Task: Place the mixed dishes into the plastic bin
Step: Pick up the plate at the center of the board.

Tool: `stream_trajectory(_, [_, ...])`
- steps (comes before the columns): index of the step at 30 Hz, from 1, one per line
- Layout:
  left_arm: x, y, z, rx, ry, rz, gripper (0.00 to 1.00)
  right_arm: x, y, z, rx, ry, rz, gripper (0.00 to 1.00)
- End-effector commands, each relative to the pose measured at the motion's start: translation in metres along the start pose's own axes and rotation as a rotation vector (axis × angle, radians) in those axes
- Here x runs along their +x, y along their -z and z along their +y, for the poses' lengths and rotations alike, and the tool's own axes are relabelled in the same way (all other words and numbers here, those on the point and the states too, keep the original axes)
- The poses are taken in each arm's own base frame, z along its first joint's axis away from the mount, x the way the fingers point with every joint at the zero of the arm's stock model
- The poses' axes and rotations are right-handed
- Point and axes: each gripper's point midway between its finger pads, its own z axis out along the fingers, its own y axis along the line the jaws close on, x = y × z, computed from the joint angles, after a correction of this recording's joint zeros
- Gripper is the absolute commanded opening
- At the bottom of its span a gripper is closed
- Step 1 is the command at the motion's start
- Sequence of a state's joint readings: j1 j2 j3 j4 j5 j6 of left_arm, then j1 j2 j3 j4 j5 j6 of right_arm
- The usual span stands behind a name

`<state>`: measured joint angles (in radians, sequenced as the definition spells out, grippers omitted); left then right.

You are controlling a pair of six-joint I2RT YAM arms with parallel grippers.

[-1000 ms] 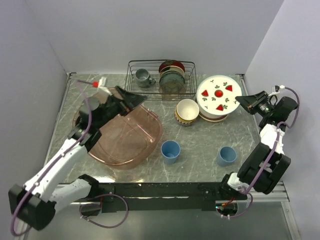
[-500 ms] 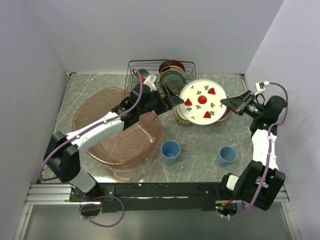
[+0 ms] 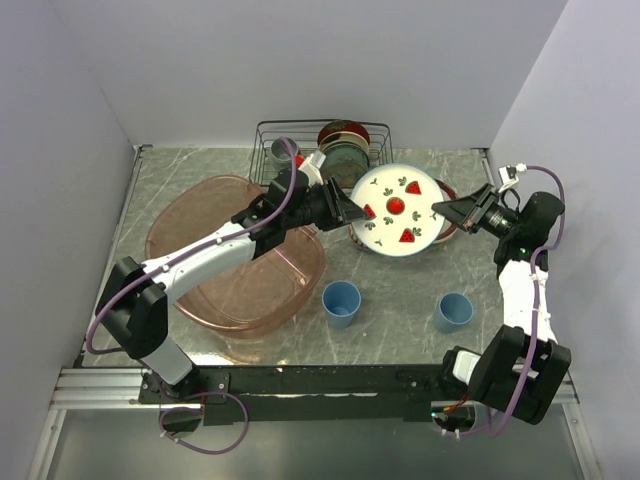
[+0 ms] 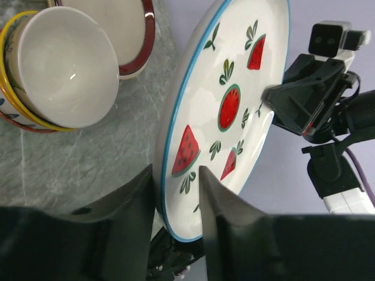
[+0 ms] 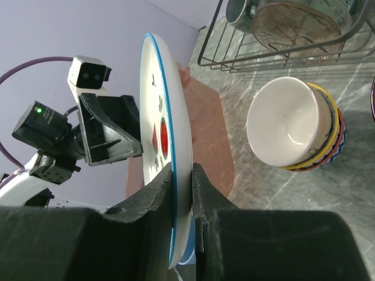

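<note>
The watermelon-print plate (image 3: 397, 210) hangs tilted in the air above the stack of dishes. My right gripper (image 3: 445, 212) is shut on its right rim (image 5: 183, 170). My left gripper (image 3: 352, 208) is closing over the opposite rim, one finger behind the plate and one on its printed face (image 4: 176, 172). The pinkish plastic bin (image 3: 235, 255) lies to the left, with nothing in it. A cream bowl (image 4: 64, 64) sits in a patterned bowl beside a red-rimmed plate (image 4: 126, 29). Two light-blue cups (image 3: 341, 300) (image 3: 453, 311) stand on the near table.
A black wire rack (image 3: 325, 150) at the back holds a grey mug and upright dark plates, just behind the left arm. Grey walls close in the table on three sides. The left arm stretches across the bin's far rim.
My right gripper lifted the plate off the stack and carried it left. The left arm swung from over the bin to the plate and is closing on its left rim.
</note>
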<state>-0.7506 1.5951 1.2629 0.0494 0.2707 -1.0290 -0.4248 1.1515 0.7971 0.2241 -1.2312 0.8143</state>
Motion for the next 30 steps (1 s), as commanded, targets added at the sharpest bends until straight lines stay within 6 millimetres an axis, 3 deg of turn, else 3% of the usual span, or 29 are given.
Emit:
stream_trajectory(1, [-0.009, 0.007, -0.033, 0.110, -0.050, -0.020, 0.34, 0.003, 0.003, 0.027, -0.063, 0.070, 0.015, 0.00])
stream_trajectory(8, [-0.014, 0.025, -0.050, 0.177, -0.086, -0.063, 0.06, 0.008, 0.002, 0.030, -0.076, 0.084, 0.034, 0.00])
stream_trajectory(9, [-0.018, 0.032, -0.060, 0.212, -0.098, -0.084, 0.01, 0.009, 0.002, 0.030, -0.076, 0.088, 0.036, 0.00])
stream_trajectory(12, [-0.020, 0.045, -0.064, 0.243, -0.093, -0.115, 0.01, 0.013, 0.000, 0.032, -0.079, 0.100, 0.057, 0.00])
stream_trajectory(14, [-0.022, 0.053, -0.062, 0.258, -0.091, -0.141, 0.01, 0.015, -0.002, 0.036, -0.087, 0.150, 0.068, 0.05])
stream_trajectory(18, [-0.030, 0.085, -0.071, 0.308, -0.094, -0.222, 0.01, 0.019, 0.000, 0.048, -0.116, 0.227, 0.077, 0.29])
stream_trajectory(19, [-0.029, 0.088, -0.064, 0.295, -0.088, -0.237, 0.01, 0.020, 0.002, 0.052, -0.128, 0.235, 0.081, 0.41])
stream_trajectory(20, [-0.035, 0.102, -0.069, 0.306, -0.090, -0.272, 0.01, 0.021, 0.003, 0.054, -0.137, 0.250, 0.081, 0.46])
stream_trajectory(22, [-0.039, 0.112, -0.060, 0.269, -0.080, -0.323, 0.01, 0.023, 0.005, 0.060, -0.150, 0.291, 0.083, 0.60])
stream_trajectory(26, [-0.053, 0.155, -0.062, 0.245, -0.106, -0.427, 0.01, 0.026, 0.009, 0.065, -0.157, 0.367, 0.083, 0.77])
stream_trajectory(28, [-0.054, 0.166, -0.051, 0.211, -0.101, -0.456, 0.01, 0.028, 0.010, 0.064, -0.149, 0.408, 0.078, 0.85])
stream_trajectory(29, [-0.061, 0.183, -0.053, 0.212, -0.102, -0.508, 0.01, 0.029, 0.010, 0.062, -0.142, 0.422, 0.074, 0.87])
stream_trajectory(30, [-0.059, 0.187, -0.042, 0.176, -0.095, -0.513, 0.01, 0.029, 0.010, 0.058, -0.125, 0.450, 0.066, 0.89])
